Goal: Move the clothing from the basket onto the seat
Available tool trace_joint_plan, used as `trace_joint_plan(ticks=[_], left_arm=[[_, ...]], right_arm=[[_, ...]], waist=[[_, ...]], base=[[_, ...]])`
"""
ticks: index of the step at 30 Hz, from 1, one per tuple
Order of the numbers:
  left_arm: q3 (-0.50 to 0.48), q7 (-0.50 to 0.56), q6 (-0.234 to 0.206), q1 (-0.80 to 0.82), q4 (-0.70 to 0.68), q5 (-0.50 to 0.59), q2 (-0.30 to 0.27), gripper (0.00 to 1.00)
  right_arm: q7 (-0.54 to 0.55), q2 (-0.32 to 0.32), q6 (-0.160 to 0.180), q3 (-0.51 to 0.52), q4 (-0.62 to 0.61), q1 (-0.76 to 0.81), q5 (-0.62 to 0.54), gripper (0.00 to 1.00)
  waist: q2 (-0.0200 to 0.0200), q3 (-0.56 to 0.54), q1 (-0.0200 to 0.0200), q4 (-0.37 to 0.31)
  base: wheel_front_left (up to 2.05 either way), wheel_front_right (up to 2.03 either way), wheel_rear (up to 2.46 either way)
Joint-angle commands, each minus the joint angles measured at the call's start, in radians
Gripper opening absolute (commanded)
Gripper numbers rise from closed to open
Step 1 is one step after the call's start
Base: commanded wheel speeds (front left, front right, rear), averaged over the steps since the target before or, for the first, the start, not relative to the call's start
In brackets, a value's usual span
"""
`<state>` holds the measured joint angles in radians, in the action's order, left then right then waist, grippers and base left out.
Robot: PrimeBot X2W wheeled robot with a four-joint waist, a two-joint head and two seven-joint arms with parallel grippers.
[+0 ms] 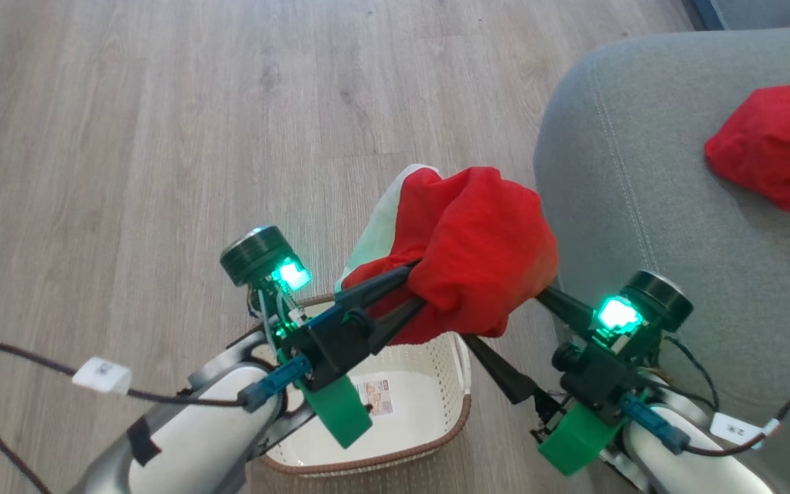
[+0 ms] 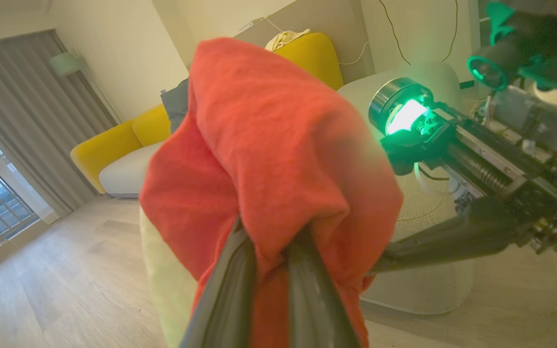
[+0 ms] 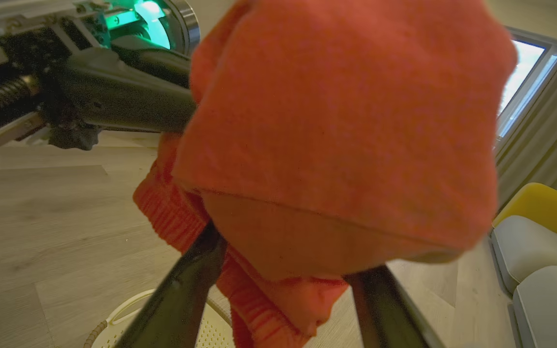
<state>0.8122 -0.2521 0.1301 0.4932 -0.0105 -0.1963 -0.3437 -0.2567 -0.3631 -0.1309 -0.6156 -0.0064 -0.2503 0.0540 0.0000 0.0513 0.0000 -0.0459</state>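
Red clothing [image 1: 484,247] hangs above basket [image 1: 464,412], some on seat [image 1: 642,226].

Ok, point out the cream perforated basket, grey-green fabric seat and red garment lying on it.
Cream perforated basket [image 1: 444,381], head view, inner wall.
Grey-green fabric seat [image 1: 697,261], head view, bare cushion.
Red garment [image 1: 775,144], head view, middle.

The left forearm [image 1: 196,432] and right forearm [image 1: 683,460] angle inward, bringing the tools tip to tip. The left tool [image 1: 417,287] has its fingers [image 2: 225,290] pinched nearly together on the clothing [image 1: 484,233]. The right tool [image 3: 283,256] has its fingers [image 3: 182,299] spread wide, with cloth bunched between them. A green light glows behind each tool.
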Motion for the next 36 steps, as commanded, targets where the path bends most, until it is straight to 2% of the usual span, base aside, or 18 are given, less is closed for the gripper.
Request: trace_joint_plan(ticks=[1, 8, 14, 15, 16, 25, 26, 27, 28, 29, 30, 36], left_arm=[[-0.044, -0.01, 0.001, 0.044, -0.024, -0.011, 0.001, 0.0], [-0.042, -0.01, 0.001, 0.019, 0.02, -0.062, 0.049, 0.0], [-0.044, -0.01, 0.001, 0.003, 0.038, -0.076, 0.068, 0.0], [-0.045, -0.01, 0.001, 0.0, 0.039, -0.078, 0.071, 0.0], [-0.047, -0.01, 0.001, -0.003, 0.039, -0.082, 0.074, 0.0], [-0.055, -0.01, 0.001, -0.014, 0.04, -0.085, 0.087, 0.0], [-0.06, -0.01, 0.001, -0.016, 0.041, -0.086, 0.09, 0.06], [-0.065, -0.01, 0.001, -0.017, 0.04, -0.086, 0.092, 0.33], [-0.069, -0.01, 0.001, -0.018, 0.039, -0.084, 0.094, 0.45], [-0.069, -0.01, 0.001, -0.018, 0.035, -0.081, 0.094, 0.81], [-0.069, -0.01, 0.001, -0.017, 0.031, -0.074, 0.093, 1.0], [-0.112, -0.01, 0.001, -0.049, 0.036, -0.066, 0.106, 1.0]], right_arm=[[-0.005, -0.009, 0.0, -0.017, -0.026, -0.032, 0.009, 1.0], [-0.005, 0.006, 0.0, -0.059, -0.018, -0.057, 0.015, 1.0], [-0.005, 0.024, 0.0, -0.043, -0.01, -0.06, 0.006, 1.0], [-0.005, 0.028, 0.0, -0.036, -0.008, -0.06, 0.0, 0.53], [-0.005, 0.034, 0.0, -0.021, -0.007, -0.06, -0.01, 0.0], [-0.005, 0.081, 0.0, 0.048, -0.013, -0.043, -0.012, 0.0], [-0.005, 0.086, 0.0, 0.055, -0.018, -0.041, -0.011, 0.0], [-0.005, 0.091, 0.0, 0.062, -0.022, -0.039, -0.01, 0.0], [-0.005, 0.095, 0.0, 0.067, -0.026, -0.037, -0.009, 0.0], [-0.005, 0.099, 0.0, 0.073, -0.03, -0.035, -0.009, 0.0], [-0.005, 0.104, 0.0, 0.081, -0.034, -0.034, -0.009, 0.0], [-0.005, 0.13, 0.0, 0.17, -0.063, -0.009, -0.011, 0.0]], waist=[[0.0, -0.003, 0.0, 0.003], [0.0, -0.015, 0.0, 0.023], [0.0, -0.025, 0.0, 0.029], [0.0, -0.027, 0.0, 0.03], [0.0, -0.027, 0.0, 0.03], [0.0, -0.026, 0.0, 0.037], [0.0, -0.025, 0.0, 0.037], [0.0, -0.025, 0.0, 0.037], [0.0, -0.025, 0.0, 0.037], [0.0, -0.024, 0.0, 0.037], [0.0, -0.023, 0.0, 0.036], [0.0, -0.025, 0.0, 0.036]], base=[[0.0, 0.0, 0.0], [0.0, 0.0, 0.0], [0.0, 0.0, 0.0], [0.0, 0.0, 0.0], [0.0, 0.0, 0.0], [0.0, 0.0, 0.0], [0.0, 0.0, 0.0], [0.0, 0.0, 0.0], [0.0, 0.0, 0.0], [0.0, 0.0, 0.0], [0.0, 0.0, 0.0], [0.0, 0.0, 0.0]])
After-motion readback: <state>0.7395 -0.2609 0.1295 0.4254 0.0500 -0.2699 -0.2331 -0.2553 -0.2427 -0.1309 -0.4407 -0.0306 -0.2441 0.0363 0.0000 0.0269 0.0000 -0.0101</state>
